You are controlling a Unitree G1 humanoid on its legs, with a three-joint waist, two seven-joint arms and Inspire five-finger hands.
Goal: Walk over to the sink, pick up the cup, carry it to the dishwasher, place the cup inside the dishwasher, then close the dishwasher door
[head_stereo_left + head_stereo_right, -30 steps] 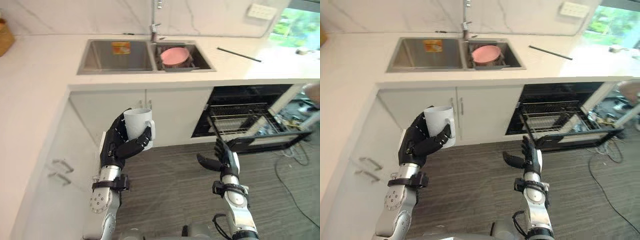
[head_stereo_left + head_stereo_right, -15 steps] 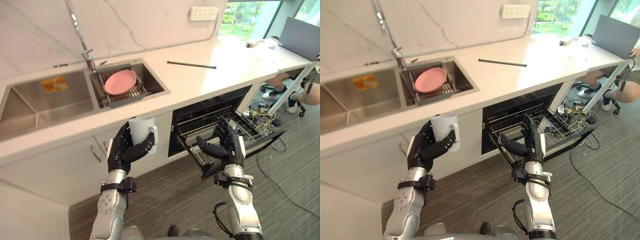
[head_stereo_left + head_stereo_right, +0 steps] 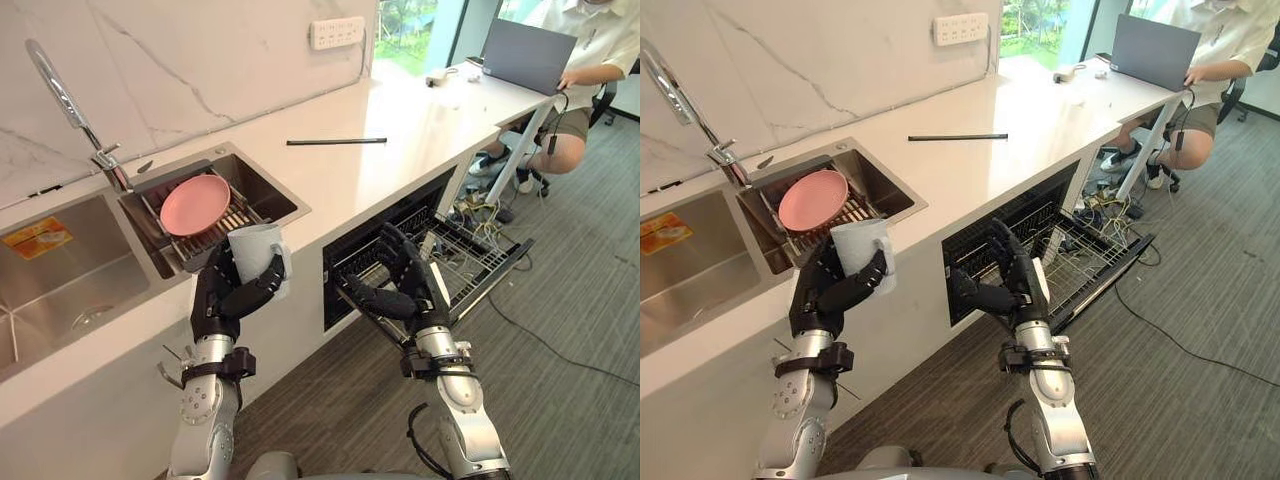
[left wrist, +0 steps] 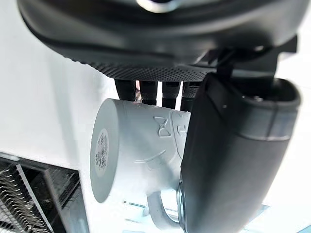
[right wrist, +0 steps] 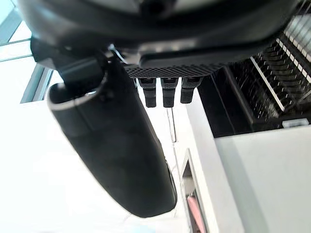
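Observation:
My left hand point(image 3: 222, 296) is shut on the white cup point(image 3: 256, 254), holding it upright at chest height in front of the counter edge. In the left wrist view the cup point(image 4: 137, 151) lies between thumb and fingers, its handle free. The right hand point(image 3: 404, 292) is open, fingers spread, in front of the dishwasher point(image 3: 372, 252). Its door point(image 3: 497, 272) hangs down and the wire rack point(image 3: 455, 240) is pulled out over it, just right of both hands.
The double sink point(image 3: 60, 290) lies to the left, with a pink plate point(image 3: 195, 203) on a rack and a faucet point(image 3: 68, 104) behind. A black rod point(image 3: 335, 142) lies on the counter. A person point(image 3: 580, 60) sits by a laptop point(image 3: 527, 55) far right; cables point(image 3: 1160, 325) cross the floor.
The camera has swung to the right, so the sink slid left and the dishwasher came closer. The cup stays in my left hand. The right hand has risen clearly before the dishwasher.

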